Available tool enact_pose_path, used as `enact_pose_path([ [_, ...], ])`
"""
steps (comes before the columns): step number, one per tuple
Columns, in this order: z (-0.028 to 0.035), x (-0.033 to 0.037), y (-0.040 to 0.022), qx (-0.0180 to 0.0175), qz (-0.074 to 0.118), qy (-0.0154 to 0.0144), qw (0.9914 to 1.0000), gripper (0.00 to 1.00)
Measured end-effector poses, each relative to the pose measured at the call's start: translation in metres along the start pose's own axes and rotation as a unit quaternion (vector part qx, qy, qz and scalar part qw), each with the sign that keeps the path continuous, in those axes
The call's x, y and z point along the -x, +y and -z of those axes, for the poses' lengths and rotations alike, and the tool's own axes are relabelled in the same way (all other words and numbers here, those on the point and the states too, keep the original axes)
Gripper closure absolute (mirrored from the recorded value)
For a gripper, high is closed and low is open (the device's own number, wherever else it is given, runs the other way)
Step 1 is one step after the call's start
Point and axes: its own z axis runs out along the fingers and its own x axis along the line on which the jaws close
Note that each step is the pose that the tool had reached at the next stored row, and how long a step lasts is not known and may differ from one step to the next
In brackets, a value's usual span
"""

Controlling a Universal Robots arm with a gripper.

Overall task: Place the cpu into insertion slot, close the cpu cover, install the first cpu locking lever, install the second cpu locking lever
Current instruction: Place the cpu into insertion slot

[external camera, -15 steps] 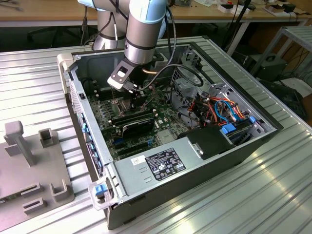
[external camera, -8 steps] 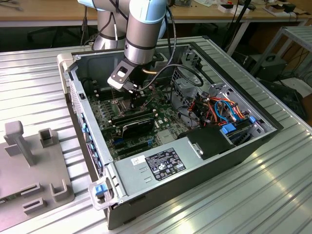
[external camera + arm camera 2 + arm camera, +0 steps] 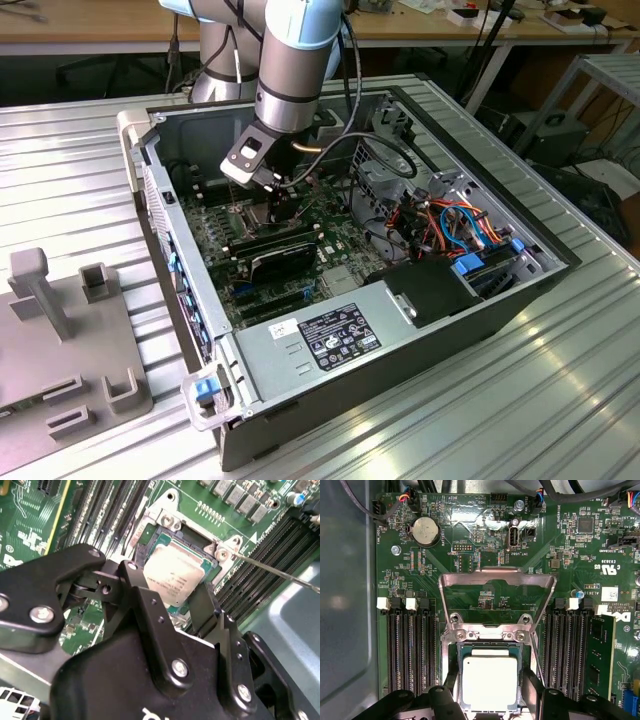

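Dull silver-grey square cpu (image 3: 490, 682) sits in the silvery-rimmed insertion slot (image 3: 487, 635), straddled by the black gripper (image 3: 170, 584), clamped or freed I cannot tell; thin silvery cpu cover (image 3: 497, 577) stands open beyond the slot.

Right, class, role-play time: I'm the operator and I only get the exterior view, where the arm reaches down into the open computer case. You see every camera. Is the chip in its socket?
Observer: Yes. In the second wrist view the chip lies flat in the socket.
Operator: Is the cover shut over it?
Observer: No. In the first wrist view the cover is swung open, away from the chip, with green board showing through its window.
Operator: Where is the gripper?
Observer: In the first wrist view the gripper sits right over the chip.
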Motion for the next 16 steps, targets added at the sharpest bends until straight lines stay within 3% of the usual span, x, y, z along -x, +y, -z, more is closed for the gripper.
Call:
enact_pose_path([
  [5,0.0027,0.0,-0.0001,-0.0002,0.0,0.0001,1.0,0.38],
  [12,0.0155,0.0002,-0.0006,-0.0039,0.0,0.0001,0.99999,0.38],
  [13,0.0181,0.0002,-0.0006,-0.0052,0.0,0.0001,0.99999,0.4],
  [16,0.0221,0.0003,-0.0007,-0.0076,0.0,0.0001,0.99997,0.58],
])
